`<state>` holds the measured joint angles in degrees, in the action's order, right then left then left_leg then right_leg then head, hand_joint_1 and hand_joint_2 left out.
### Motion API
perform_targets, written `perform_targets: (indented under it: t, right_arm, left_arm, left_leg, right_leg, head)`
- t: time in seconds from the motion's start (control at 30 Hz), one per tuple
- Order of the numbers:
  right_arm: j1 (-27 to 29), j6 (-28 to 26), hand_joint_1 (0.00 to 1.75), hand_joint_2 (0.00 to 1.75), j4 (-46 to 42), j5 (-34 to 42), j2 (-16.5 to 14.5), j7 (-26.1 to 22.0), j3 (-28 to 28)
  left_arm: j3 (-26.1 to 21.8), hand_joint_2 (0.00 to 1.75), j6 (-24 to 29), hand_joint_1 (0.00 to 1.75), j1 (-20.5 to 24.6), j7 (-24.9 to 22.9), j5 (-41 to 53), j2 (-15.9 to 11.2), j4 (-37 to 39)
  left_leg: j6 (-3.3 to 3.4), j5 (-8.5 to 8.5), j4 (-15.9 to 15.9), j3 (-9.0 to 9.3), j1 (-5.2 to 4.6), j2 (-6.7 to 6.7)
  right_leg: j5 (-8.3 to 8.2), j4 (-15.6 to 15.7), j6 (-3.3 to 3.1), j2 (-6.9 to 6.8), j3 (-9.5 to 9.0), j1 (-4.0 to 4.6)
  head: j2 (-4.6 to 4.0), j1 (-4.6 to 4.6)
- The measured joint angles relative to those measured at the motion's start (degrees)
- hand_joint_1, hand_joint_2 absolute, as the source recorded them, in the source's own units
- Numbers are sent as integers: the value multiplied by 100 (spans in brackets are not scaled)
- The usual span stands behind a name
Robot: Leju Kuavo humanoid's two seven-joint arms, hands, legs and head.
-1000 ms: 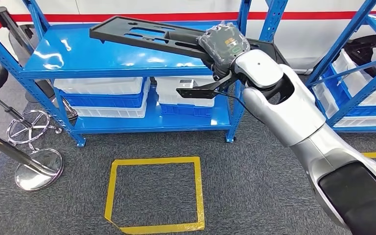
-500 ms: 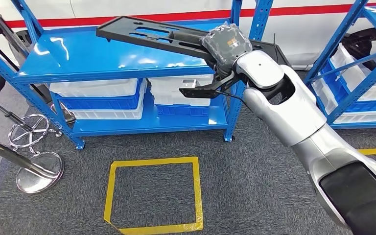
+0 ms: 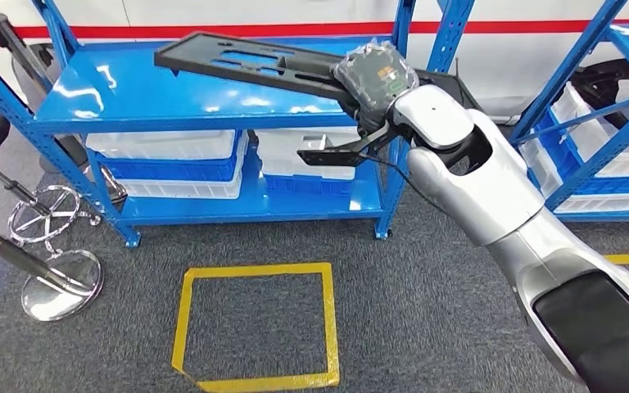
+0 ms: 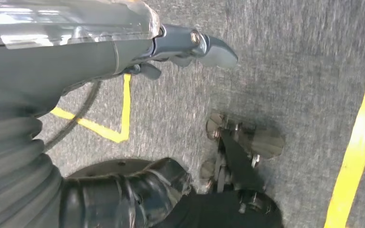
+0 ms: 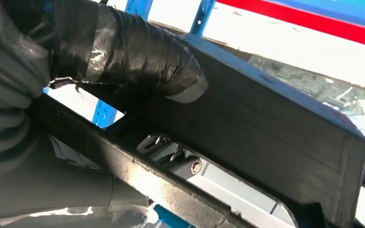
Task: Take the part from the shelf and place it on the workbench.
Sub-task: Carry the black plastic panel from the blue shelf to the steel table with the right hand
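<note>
bins: we see white and blue bins (image 3: 164,160) on the blue shelf's (image 3: 237,205) lower level, contents hidden
part: long flat black slotted part (image 3: 246,64), above the shelf top
right hand: right hand (image 3: 374,78) grips the part's right end, thumb pressed on it
left hand: left hand (image 4: 180,45) hangs over the carpet, fingers curled, holding nothing

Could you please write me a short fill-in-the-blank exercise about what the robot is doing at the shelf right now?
1. The long black part is held by the robot's ____ hand.
2. The shelf is painted ____.
3. The tape square on the carpet is ____.

Missing words: right; blue; yellow
</note>
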<state>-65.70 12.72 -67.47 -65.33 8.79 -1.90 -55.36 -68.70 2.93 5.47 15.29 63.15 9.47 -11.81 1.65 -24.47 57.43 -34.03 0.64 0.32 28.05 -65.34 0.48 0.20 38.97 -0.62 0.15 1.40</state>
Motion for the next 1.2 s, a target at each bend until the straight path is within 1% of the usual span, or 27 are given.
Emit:
perform_targets:
  t: [0.07, 0.1, 0.13, 0.17, 0.2, 0.23, 0.27, 0.3, 0.4, 0.47, 0.5, 0.57, 0.6, 0.63, 0.67, 0.73, 0.77, 0.8, 0.87, 0.9, 0.97, 1.03, 1.07, 1.1, 1.13, 1.17, 1.2]
  right_arm:
    - [15, -7, 175, 175, 13, 0, 14, 0, 0]
    - [35, -8, 175, 175, 20, 0, 19, -1, 0]
    - [52, -8, 175, 175, 25, 0, 22, -1, 0]
    - [62, -9, 175, 175, 27, 0, 23, -1, 0]
    - [62, -10, 175, 175, 28, 0, 23, -1, 0]
    - [58, -12, 175, 175, 28, -1, 24, 0, 0]
    - [54, -17, 175, 175, 27, -1, 23, -1, 0]
    - [55, -21, 175, 175, 26, -1, 23, -1, 0]
    - [63, -27, 175, 175, 25, -3, 31, 1, 0]
    - [59, -28, 175, 175, 25, -11, 39, 7, 0]
    - [60, -29, 175, 175, 24, -14, 39, 9, 0]
    - [74, -30, 175, 175, 24, -15, 39, 9, 0]
    - [87, -30, 175, 175, 24, -15, 39, 8, 0]
    - [98, -30, 175, 175, 24, -15, 39, 4, 0]
    - [104, -30, 175, 175, 24, -15, 39, 1, 0]
    - [99, -30, 175, 175, 23, -21, 39, 1, 0]
    - [90, -29, 175, 175, 23, -26, 40, 4, 0]
    - [83, -29, 175, 175, 23, -32, 41, 7, 0]
    - [84, -27, 175, 175, 24, -37, 47, 10, 1]
    - [89, -25, 175, 175, 23, -37, 53, 14, 2]
    - [87, -15, 175, 175, 17, -39, 108, 41, 7]
    - [85, -5, 175, 175, 1, -42, 195, 56, 14]
    - [95, 1, 175, 175, -5, -49, 218, 49, 16]
    - [109, 11, 175, 175, -5, -62, 233, 39, 17]
    - [121, 21, 175, 175, 3, -79, 224, 27, 17]
    - [125, 25, 175, 175, 12, -96, 191, 7, 17]
    - [113, 23, 175, 175, 21, -107, 134, -27, 17]
  left_arm:
    - [0, 175, 2, 0, 0, 2, 2, 0, -1]
    - [0, 175, 2, 0, 1, 2, 3, 1, -1]
    - [0, 175, 2, 0, 1, 3, 3, 3, -1]
    - [0, 175, 0, 0, 0, 4, 5, 7, -1]
    - [0, 175, -2, 0, 0, 6, 8, 10, 0]
    - [0, 175, -3, 0, -4, 8, 10, 13, 1]
    - [0, 175, -3, 0, -6, 11, 14, 14, 1]
    - [0, 175, -3, 0, -5, 16, 16, 14, 0]
    - [0, 175, -2, 0, 3, 25, 19, 12, -1]
    - [0, 175, -2, 0, 0, 27, 19, 12, -1]
    - [0, 175, -2, 0, -3, 30, 19, 12, -1]
    - [0, 175, -3, 0, -6, 34, 19, 12, 0]
    - [0, 175, -3, 0, -6, 39, 20, 12, 0]
    - [0, 175, -3, 0, -6, 49, 22, 12, -1]
    - [0, 175, -2, 0, -6, 66, 27, 12, -1]
    - [0, 175, 4, 0, -7, 97, 44, 10, -1]
    - [0, 175, 9, 0, -7, 121, 50, 7, -1]
    - [1, 175, 27, 0, -6, 160, 57, 5, -1]
    - [14, 175, 111, 0, -3, 303, 124, 2, -1]
    - [30, 175, 149, 0, -3, 402, 167, 2, -1]
    - [74, 175, 87, 0, -12, 819, 197, 5, -1]
    - [111, 175, -72, 0, 14, 1404, 189, 23, -1]
    - [137, 175, -106, 0, 61, 1589, 212, 51, -2]
    - [170, 175, -112, 0, 128, 1698, 244, 98, -3]
    - [210, 175, -95, 0, 210, 1752, 249, 157, -5]
    - [240, 175, -98, 0, 299, 1817, 209, 211, -9]
    - [258, 175, -141, 0, 388, 1927, 129, 241, -15]
  left_leg:
    - [18, 11, -5, 1, -3, 9]
    - [19, 7, 3, 0, -2, 9]
    - [18, 0, 15, 0, 0, 7]
    - [10, -11, 34, 0, 3, 3]
    - [-3, -32, 61, 0, 6, -2]
    - [-26, -58, 96, -8, -1, -7]
    - [-52, -82, 134, -23, -10, -11]
    - [-77, -98, 162, -39, -20, -11]
    - [-150, -113, 180, -66, -17, -10]
    - [-202, -272, 370, -145, -3, -11]
    - [-224, -433, 630, -256, 3, -11]
    - [-252, -765, 1363, -586, 8, -12]
    - [-258, -839, 1645, -722, 10, -11]
    - [-254, -806, 1736, -774, 10, -11]
    - [-241, -670, 1602, -719, 9, -12]
    - [-177, -282, 860, -373, 1, -16]
    - [-140, -153, 504, -204, -14, -19]
    - [-109, -89, 267, -94, -31, -21]
    - [-75, -84, 141, -48, -61, -23]
    - [-61, -67, 106, -38, -48, -19]
    - [-18, -12, 16, -4, -21, 0]
    - [23, 23, -22, 8, -13, 11]
    - [36, 25, -16, 1, -16, 2]
    - [42, 25, -6, -5, -18, -9]
    - [43, 23, 9, -10, -19, -22]
    - [38, 16, 30, -13, -19, -32]
    - [26, 2, 57, -15, -18, -36]
  right_leg:
    - [331, -707, 26, -3, 320, -20]
    - [376, -927, 33, -5, 422, -28]
    - [318, -961, 39, -8, 440, -38]
    - [165, -788, 39, -11, 356, -49]
    - [-39, -445, 35, -17, 186, -60]
    - [-181, -91, 26, -22, 6, -59]
    - [-274, 199, 10, -23, -135, -52]
    - [-301, 367, -6, -22, -210, -42]
    - [-294, 448, -86, -16, -218, -28]
    - [-319, 488, -157, -13, -232, -50]
    - [-328, 501, -180, -12, -239, -58]
    - [-329, 502, -199, -7, -239, -51]
    - [-328, 500, -200, -6, -240, -45]
    - [-326, 499, -201, -4, -242, -38]
    - [-325, 498, -201, -2, -248, -33]
    - [-319, 501, -192, 4, -266, -24]
    - [-318, 500, -180, 7, -265, -15]
    - [-324, 502, -159, 8, -257, -12]
    - [-349, 518, -104, 9, -240, -10]
    - [-351, 524, -71, 8, -237, -5]
    - [-243, 401, -15, 5, -190, 4]
    - [85, -152, 19, 3, 43, -3]
    - [261, -534, 29, 2, 211, -7]
    - [374, -859, 40, 1, 359, -14]
    - [376, -1002, 46, -1, 427, -20]
    - [267, -925, 47, -4, 392, -26]
    - [72, -629, 39, -8, 252, -28]
  head:
    - [0, 0]
    - [0, -1]
    - [0, -1]
    - [0, -1]
    - [0, -1]
    - [0, -1]
    - [0, 1]
    - [0, 2]
    - [0, 3]
    - [0, 3]
    - [0, 4]
    - [0, 4]
    - [0, 3]
    - [0, 3]
    - [0, 3]
    - [0, 3]
    - [0, 2]
    - [0, 2]
    - [0, 3]
    - [0, 3]
    - [0, 2]
    - [-1, 2]
    - [-1, 2]
    - [-1, 1]
    - [-1, 1]
    - [0, -1]
    - [0, -2]
